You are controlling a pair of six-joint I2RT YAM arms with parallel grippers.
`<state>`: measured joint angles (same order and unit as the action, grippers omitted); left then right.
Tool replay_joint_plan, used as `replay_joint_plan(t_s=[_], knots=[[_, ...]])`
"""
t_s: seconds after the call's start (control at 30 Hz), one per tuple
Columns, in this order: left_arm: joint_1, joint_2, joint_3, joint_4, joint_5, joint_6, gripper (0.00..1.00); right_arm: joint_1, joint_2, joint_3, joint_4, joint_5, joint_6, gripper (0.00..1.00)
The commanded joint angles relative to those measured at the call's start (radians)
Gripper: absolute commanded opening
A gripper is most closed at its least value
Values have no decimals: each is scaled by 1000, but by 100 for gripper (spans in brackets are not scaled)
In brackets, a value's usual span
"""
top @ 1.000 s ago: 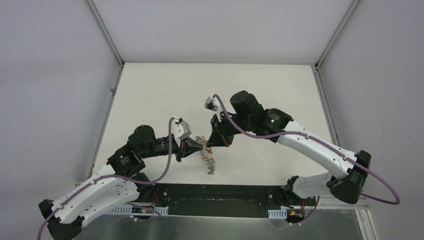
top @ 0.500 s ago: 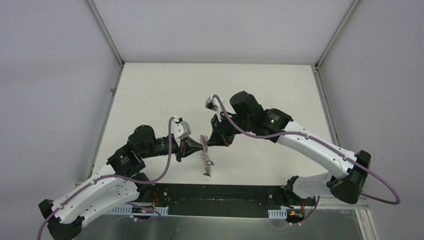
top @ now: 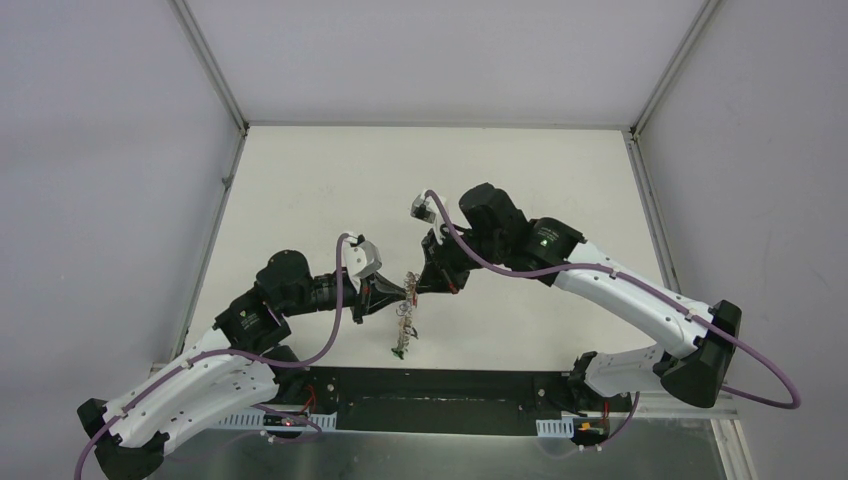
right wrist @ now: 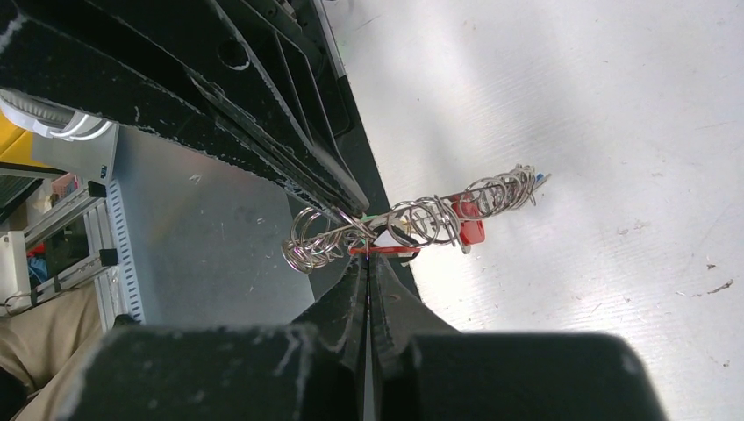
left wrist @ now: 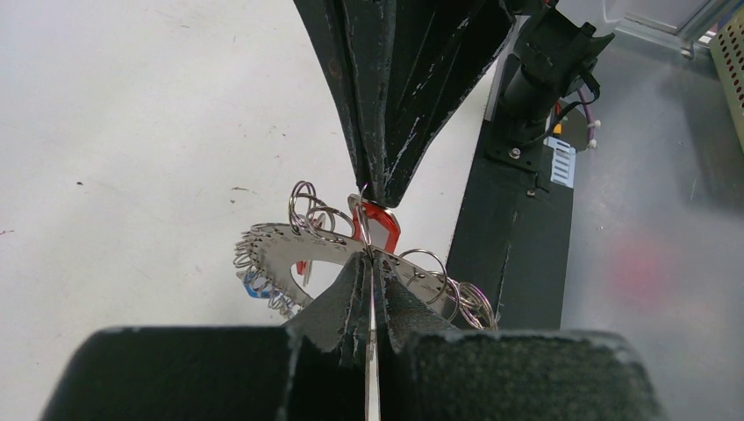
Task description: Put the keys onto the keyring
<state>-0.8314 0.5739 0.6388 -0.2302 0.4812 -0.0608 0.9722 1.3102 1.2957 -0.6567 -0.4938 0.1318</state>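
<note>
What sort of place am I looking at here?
Probably a robotics lab test cell: a white table walled by plain grey panels, with a left arm and right arm bolted at its near edge, holding a keyring between them.

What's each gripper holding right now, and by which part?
Left gripper pinches the keyring by one of its small wire rings; right gripper pinches the red-tagged key by its tag.

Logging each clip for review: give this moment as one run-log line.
left gripper: shut on keyring | right gripper: shut on red-tagged key at keyring edge | keyring: held between both grippers
</note>
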Motion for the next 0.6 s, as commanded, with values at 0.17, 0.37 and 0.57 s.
replay_joint_plan(t_s=[0.17, 0.37, 0.57], knots=[[-2, -37, 5, 126, 42, 0, 0, -4, 10, -25, 20, -23, 38, 0], [-1, -47, -1, 136, 42, 2, 0, -4, 18, -42, 47, -47, 77, 0], [-3, -50, -4, 140, 45, 0, 0, -6, 9, -47, 70, -54, 92, 0]])
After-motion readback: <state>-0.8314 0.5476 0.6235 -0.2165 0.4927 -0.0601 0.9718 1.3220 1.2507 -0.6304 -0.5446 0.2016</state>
